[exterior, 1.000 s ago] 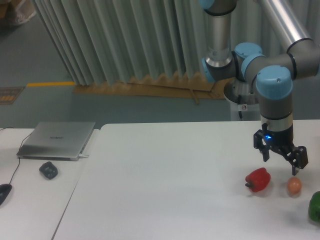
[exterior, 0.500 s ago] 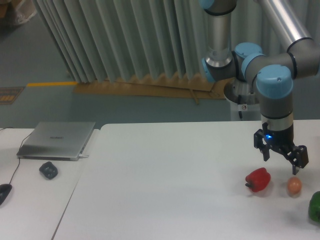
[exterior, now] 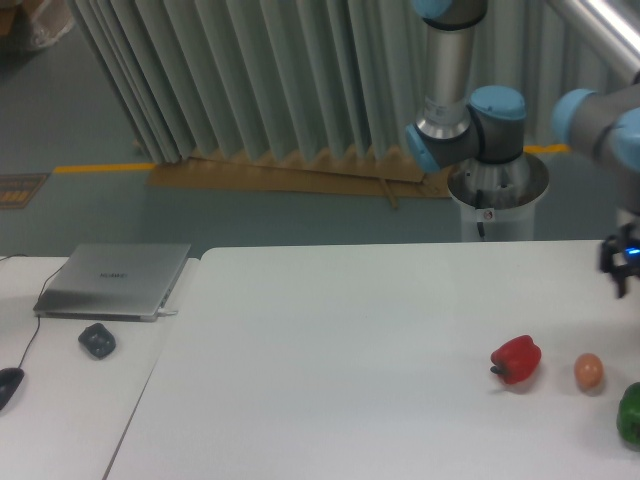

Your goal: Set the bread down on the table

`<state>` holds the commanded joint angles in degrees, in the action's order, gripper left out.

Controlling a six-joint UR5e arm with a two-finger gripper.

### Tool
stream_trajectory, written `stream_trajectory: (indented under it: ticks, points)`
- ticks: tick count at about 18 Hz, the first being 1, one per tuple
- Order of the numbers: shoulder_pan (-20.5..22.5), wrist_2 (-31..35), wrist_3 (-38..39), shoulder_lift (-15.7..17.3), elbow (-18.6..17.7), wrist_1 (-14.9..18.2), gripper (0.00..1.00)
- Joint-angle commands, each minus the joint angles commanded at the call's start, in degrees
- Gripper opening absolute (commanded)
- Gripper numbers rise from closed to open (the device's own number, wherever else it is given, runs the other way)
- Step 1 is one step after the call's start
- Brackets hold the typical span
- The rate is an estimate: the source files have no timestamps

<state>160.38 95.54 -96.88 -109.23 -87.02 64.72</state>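
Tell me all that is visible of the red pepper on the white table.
The red pepper is a small, glossy, bright red thing with a lumpy rounded body and a short dark stem end pointing left. It looks like smooth plastic. It lies on its side on the white table, near the right end, with a faint shadow beneath it. To its right, clearly apart, sits an orange-brown egg-shaped thing. Nothing touches the pepper except the tabletop.

grey pleated curtain (exterior: 250, 80), teal floor (exterior: 90, 215)
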Motion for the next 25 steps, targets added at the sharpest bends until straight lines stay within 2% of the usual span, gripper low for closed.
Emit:
stream_trajectory:
  ticks: [1,3,6,9,13,21,24,25]
  points:
    - [0.28,0.00,-2.32,-1.06,0.18,-1.60,1.00]
    - [0.98,0.00,-4.44,-3.43,1.84,-2.66,1.00]
    - [1.78,0.09,-15.85,-6.95,4.47,-3.19,1.00]
    - [2.65,-0.09,-15.36,-9.68,7.99,-4.68,1.00]
    - [4.41,-0.26,-12.55,-13.19,8.79,-7.85,1.00]
    - [3.80,0.35,-6.66,-13.55,5.89,-7.76,1.00]
    - [3.36,3.16,-6.21,-13.81,5.54,-8.03,1.00]
    - [3.36,3.69,-6.30,-13.73,5.54,-7.94,0.72]
